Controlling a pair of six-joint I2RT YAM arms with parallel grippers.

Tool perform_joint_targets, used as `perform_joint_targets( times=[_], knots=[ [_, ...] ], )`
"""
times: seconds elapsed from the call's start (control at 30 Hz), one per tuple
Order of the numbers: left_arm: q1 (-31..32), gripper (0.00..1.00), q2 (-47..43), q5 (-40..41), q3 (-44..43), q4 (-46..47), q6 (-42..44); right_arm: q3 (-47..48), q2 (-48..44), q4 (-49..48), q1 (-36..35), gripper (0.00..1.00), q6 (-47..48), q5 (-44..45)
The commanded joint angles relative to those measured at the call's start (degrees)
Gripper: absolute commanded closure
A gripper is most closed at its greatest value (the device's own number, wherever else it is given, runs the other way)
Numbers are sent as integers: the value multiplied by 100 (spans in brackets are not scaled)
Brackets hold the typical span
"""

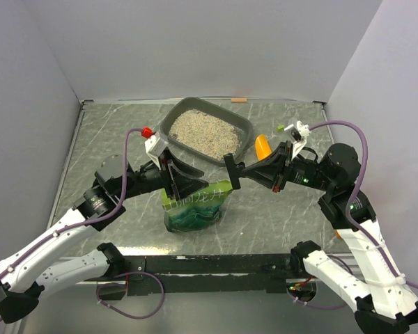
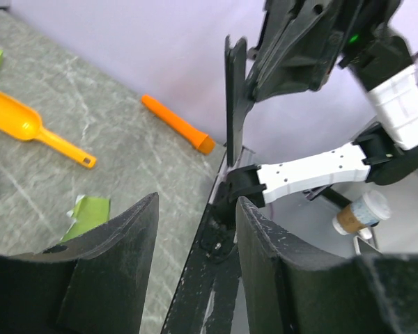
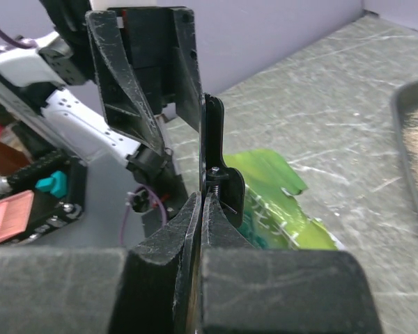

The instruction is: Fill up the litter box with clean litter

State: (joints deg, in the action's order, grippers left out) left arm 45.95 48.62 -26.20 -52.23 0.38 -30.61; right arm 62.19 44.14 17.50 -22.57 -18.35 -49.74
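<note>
Beside the litter box [image 1: 173, 120], orange scoop [image 1: 262, 147]; on its near side, green bag [image 1: 195, 210]

You've got two matching arms: a white-shelled left arm [image 1: 56, 240] and a white-shelled right arm [image 1: 366, 247], both with black joint housings. A purple cable [image 1: 127, 149] runs along the left one up to a red cap [image 1: 147, 131] beside its white wrist bracket [image 1: 155, 145]. A second purple cable [image 1: 363, 149] loops over the right. Small green light [image 2: 353, 38] on the right arm's black wrist. Left gripper [image 2: 196, 202]: black matte curved fingers, pale specks. Right gripper [image 3: 209, 118]: thin black fingers, fine white scratches, one small screw [image 3: 214, 171].
</note>
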Motion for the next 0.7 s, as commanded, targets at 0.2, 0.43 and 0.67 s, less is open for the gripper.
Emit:
perform_joint_targets(
  times=[0.2,0.43,0.67],
  knots=[
    [1,48,77,-333,37,999,-322,12,323,-651,-625,100,-406,60],
    [1,48,86,-342,72,1104,-358,56,508,-695,-1188,100,-362,368],
    [10,50,42,-255,72,1069,-288,117,613,-695,-1364,100,-362,395]
  ],
)
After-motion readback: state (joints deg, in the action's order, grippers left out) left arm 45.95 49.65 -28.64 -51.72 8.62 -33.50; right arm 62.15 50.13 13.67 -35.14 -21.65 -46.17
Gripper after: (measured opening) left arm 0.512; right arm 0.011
